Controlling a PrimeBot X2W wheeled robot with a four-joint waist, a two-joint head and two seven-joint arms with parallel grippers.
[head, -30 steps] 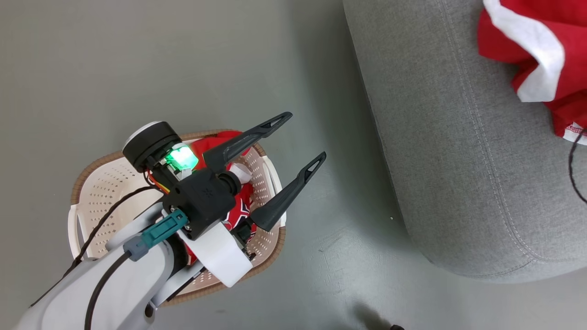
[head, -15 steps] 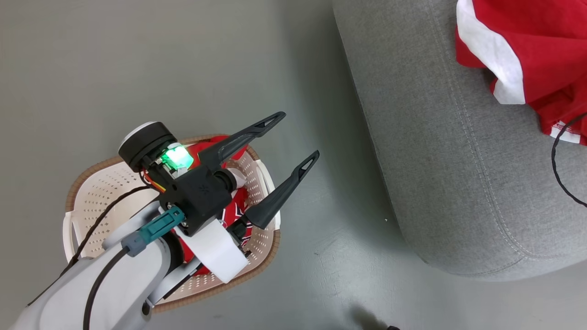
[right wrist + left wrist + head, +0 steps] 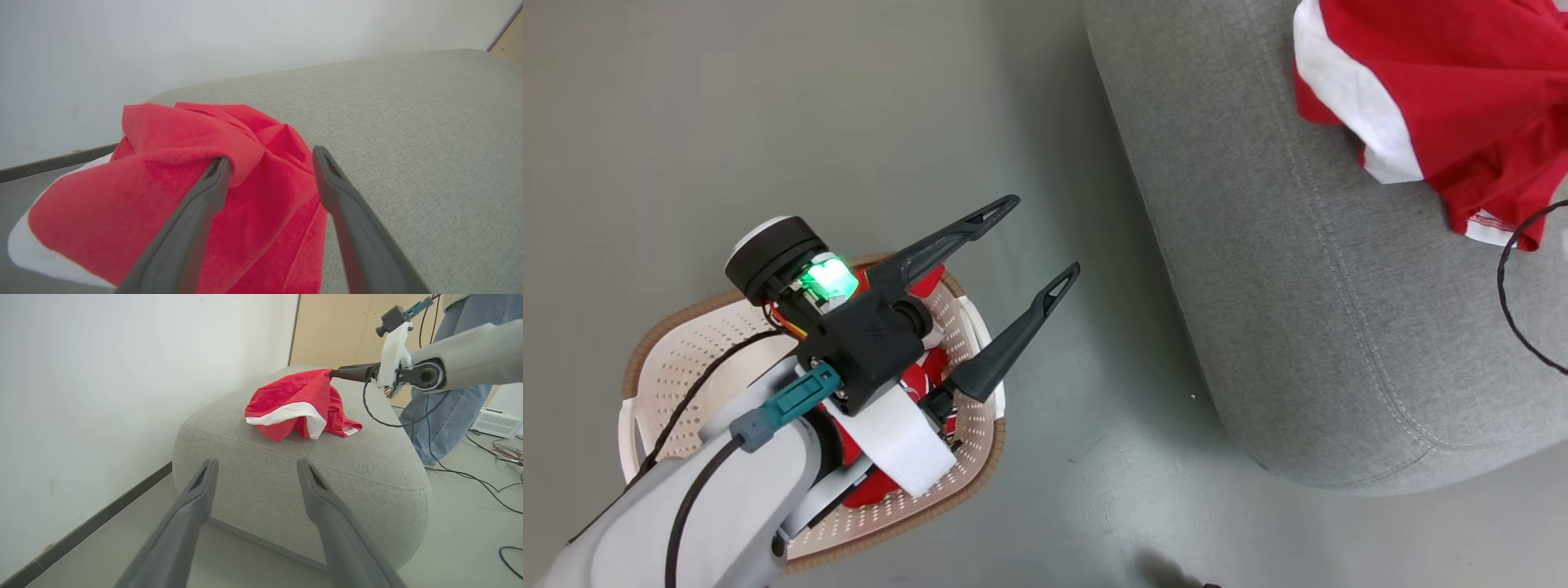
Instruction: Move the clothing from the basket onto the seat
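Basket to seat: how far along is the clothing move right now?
Done: one red-and-white garment lies on the seat. In hand: nothing is gripped. The right gripper is open at that garment, a fold draped over one of its fingers, and the left gripper hangs open above the basket. Left: a red patterned garment lies in the basket, to be lifted out and carried over.

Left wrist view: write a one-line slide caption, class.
Open left hand faces the grey seat, where the right hand meets red clothing.
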